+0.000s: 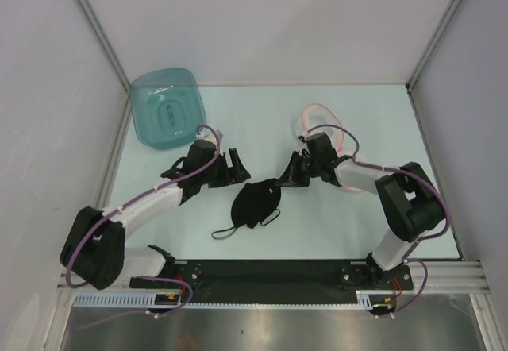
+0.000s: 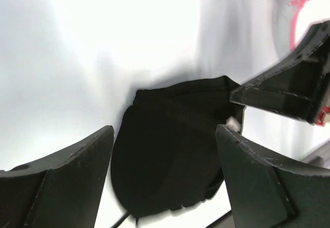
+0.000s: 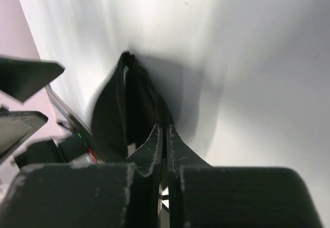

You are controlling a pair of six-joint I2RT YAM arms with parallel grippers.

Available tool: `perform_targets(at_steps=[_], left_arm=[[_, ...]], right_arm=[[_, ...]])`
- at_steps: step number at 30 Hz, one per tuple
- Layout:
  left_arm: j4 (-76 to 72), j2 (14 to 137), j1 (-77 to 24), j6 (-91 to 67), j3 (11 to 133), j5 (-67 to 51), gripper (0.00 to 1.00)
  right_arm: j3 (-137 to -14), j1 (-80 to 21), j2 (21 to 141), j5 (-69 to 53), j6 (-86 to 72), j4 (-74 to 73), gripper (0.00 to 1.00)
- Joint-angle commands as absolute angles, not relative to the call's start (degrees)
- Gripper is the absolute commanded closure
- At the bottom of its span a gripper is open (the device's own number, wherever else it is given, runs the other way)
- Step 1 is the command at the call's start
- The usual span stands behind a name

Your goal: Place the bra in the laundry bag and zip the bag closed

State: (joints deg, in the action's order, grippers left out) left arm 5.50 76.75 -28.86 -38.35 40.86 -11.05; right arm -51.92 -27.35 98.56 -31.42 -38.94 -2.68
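A pale surface (image 1: 381,224) enclosed by white walls (image 1: 48,89) is seen, with a teal plastic tub (image 1: 163,106) set at its far left corner. The black bra (image 1: 255,202) is found lying crumpled near the middle of the surface, between the two arms, with two thin straps (image 1: 226,230) trailed out toward the near edge. The white mesh laundry bag (image 1: 321,121), edged in pink, is seen on the surface beyond the right arm, well apart from the bra and partly hidden by that arm. The right tool (image 1: 290,178) is closed down to a thin slit, and the bra's far right edge appears to be pinched between its tips. The left tool (image 1: 232,167) is held wide open just beside the bra's far left edge, with nothing gripped. The pick-up of the bra is judged to be the step in hand; nothing has yet been put in the bag. For the next move, a secure hold on the soft fabric would be needed, then a lift and a carry toward the bag, whose opening cannot be made out here.
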Motion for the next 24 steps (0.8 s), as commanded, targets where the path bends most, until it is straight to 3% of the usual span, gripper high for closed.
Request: perform_targets(at_steps=[1, 5, 7, 10, 12, 16, 24], left_arm=[[15.02, 67.26, -31.98, -32.17, 41.14, 2.17, 0.15], [17.58, 58.55, -33.84, -30.77, 36.49, 4.4, 0.18], [17.23, 55.38, -35.41, -28.05, 35.6, 1.86, 0.25], [17.4, 54.84, -41.46, -24.88, 35.51, 3.67, 0.24], [17.4, 55.98, -48.38, -23.56, 37.08, 7.62, 0.18], [18.54, 62.83, -55.89, -24.69, 41.39, 16.07, 0.16], [18.81, 76.54, -61.96, -27.25, 47.81, 27.15, 0.26]], right_arm=[[-48.25, -33.03, 91.85, -15.51, -54.93, 7.91, 1.0], [-46.15, -36.12, 90.79, -11.69, -57.04, 9.4, 1.0], [-45.62, -36.3, 90.7, -12.21, -57.57, 10.55, 1.0], [-45.18, -36.39, 90.44, -12.83, -57.65, 10.2, 1.0], [-44.22, -36.39, 89.92, -12.66, -58.18, 10.37, 1.0], [-43.51, -36.39, 88.6, -12.74, -58.97, 10.46, 1.0], [-43.86, -36.21, 86.22, -12.92, -58.62, 9.14, 1.0]])
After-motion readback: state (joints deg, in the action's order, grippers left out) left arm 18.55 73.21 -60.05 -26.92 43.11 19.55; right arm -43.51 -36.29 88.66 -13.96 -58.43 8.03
